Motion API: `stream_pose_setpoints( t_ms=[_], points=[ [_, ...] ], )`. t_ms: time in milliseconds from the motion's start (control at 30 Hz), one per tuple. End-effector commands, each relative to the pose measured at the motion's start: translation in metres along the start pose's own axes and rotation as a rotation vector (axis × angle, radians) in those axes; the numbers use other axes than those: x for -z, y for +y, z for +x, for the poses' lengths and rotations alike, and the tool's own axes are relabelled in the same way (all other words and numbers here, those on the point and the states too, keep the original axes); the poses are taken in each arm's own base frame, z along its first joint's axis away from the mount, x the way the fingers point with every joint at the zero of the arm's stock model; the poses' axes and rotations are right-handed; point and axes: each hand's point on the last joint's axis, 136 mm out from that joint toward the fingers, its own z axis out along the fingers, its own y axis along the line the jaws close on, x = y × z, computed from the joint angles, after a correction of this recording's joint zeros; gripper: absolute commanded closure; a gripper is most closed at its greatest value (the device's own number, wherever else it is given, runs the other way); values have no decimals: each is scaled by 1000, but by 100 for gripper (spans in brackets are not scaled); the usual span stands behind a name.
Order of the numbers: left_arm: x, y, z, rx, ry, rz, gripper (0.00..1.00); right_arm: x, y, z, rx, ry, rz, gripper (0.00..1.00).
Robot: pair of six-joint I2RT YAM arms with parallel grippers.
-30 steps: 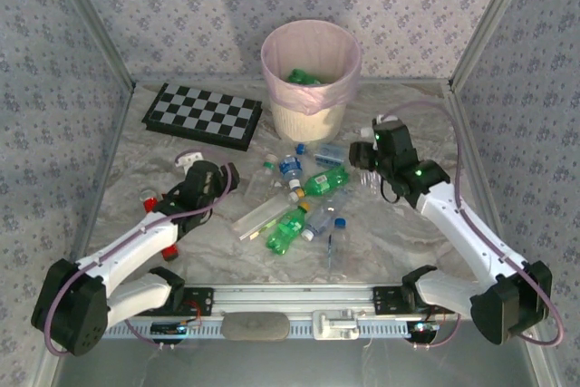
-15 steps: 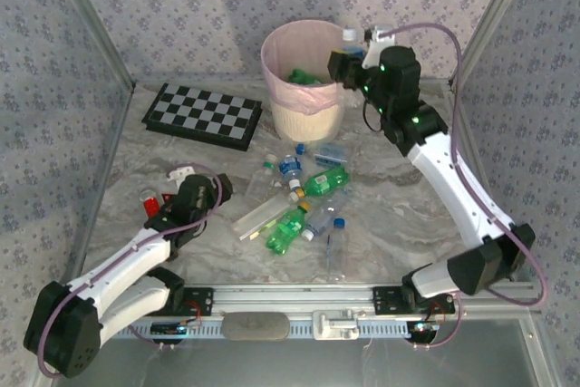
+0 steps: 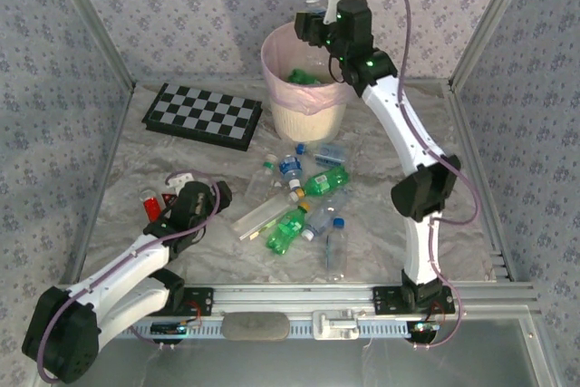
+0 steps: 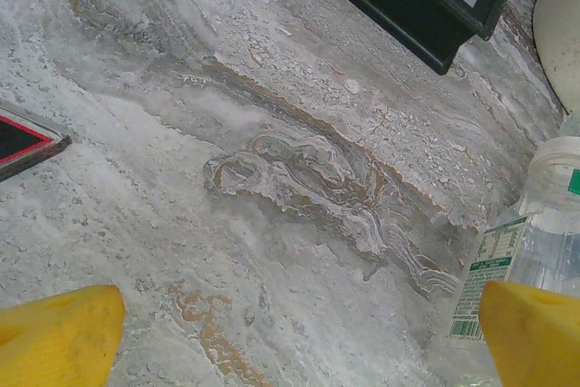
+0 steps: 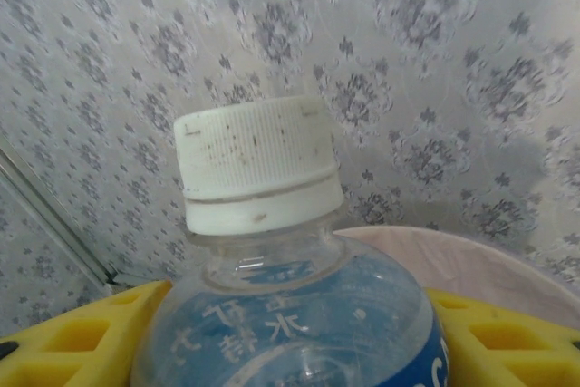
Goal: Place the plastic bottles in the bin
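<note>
Right tool [image 5: 299,340] held clear bottle [image 5: 281,269] below cap [image 5: 258,165], above bin [image 3: 308,111]. Bottle looked light, squashy, slippery; gentle squeeze on body best. Left tool [image 4: 294,337] wide open, empty.

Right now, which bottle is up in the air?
The white-capped bottle in the right gripper, above the bin. The other bottles are on the table or inside the bin.

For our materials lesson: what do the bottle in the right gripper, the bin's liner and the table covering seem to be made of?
Held bottle: clear glossy plastic, apparently; you can see through its neck, and the white cap is ridged. Bin liner: thin pink plastic film, likely; it folds over the rim. Table covering: matte wrinkled sheet printed with grey marble veining; fabric or vinyl, unclear.
</note>
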Motion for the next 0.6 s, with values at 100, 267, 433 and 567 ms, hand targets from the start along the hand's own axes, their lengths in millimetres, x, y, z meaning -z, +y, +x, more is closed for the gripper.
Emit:
stream_pose_setpoints(
  t_ms=[100,267,433,567],
  points=[
    [-2,-2,-4,3,-4,4,0,-28,1,49,-20,134,-7,46],
    [-2,-1,-1,7,4,3,0,-42,6,79,-14,185,-3,44],
    [0,1,2,14,19,2,0,-45,7,81,-21,184,-2,37],
    [4,4,2,34,9,7,0,-42,10,76,-25,176,-8,26]
  ],
)
